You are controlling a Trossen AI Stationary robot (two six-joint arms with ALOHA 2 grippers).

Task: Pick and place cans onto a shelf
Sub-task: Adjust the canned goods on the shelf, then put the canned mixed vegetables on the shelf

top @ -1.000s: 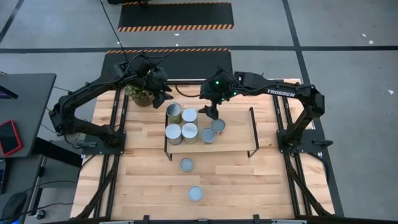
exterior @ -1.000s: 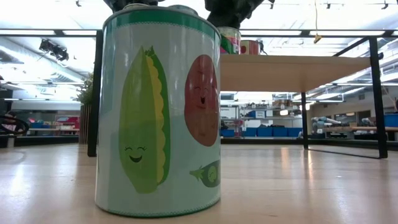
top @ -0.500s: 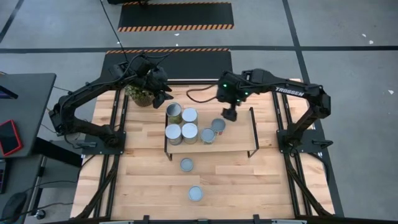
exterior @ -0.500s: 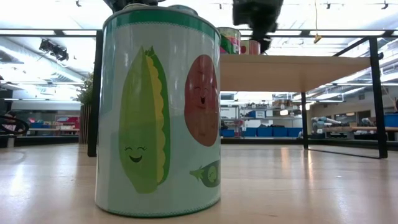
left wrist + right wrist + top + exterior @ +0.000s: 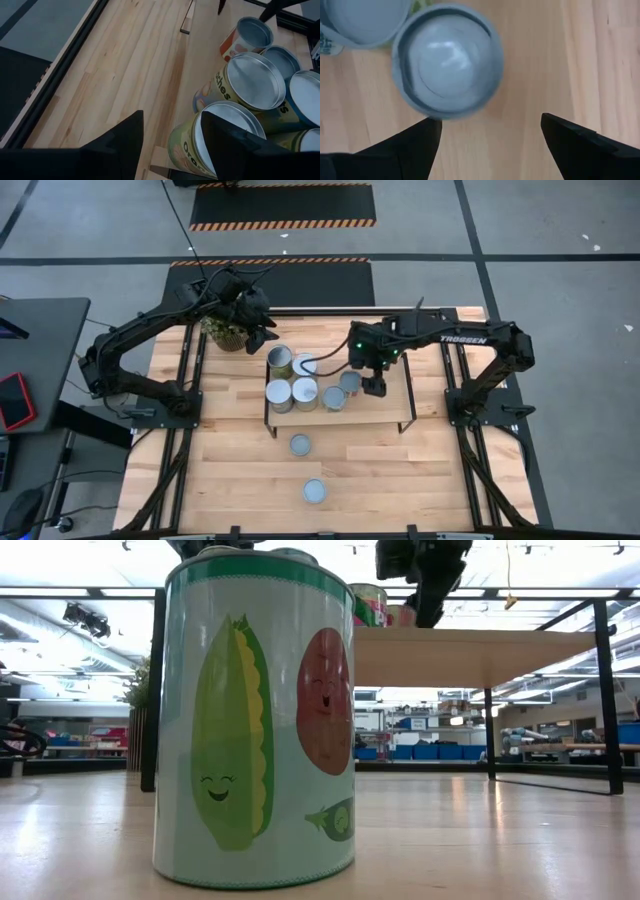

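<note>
Right pincer (image 5: pixel 373 387) spread wide and empty above the shelf (image 5: pixel 385 408), just beside six cans (image 5: pixel 305 382) grouped at its left end, two cans (image 5: pixel 300 444) on the table (image 5: pixel 230 470) in front, left pincer (image 5: pixel 262 330) open, empty, near the plant (image 5: pixel 224 331).

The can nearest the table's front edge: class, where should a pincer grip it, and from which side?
Grip the can across its round side wall, coming straight down from above. It stands upright on the tabletop, lid up, apart from the other loose can, so open fingers likely fit either side.
</note>
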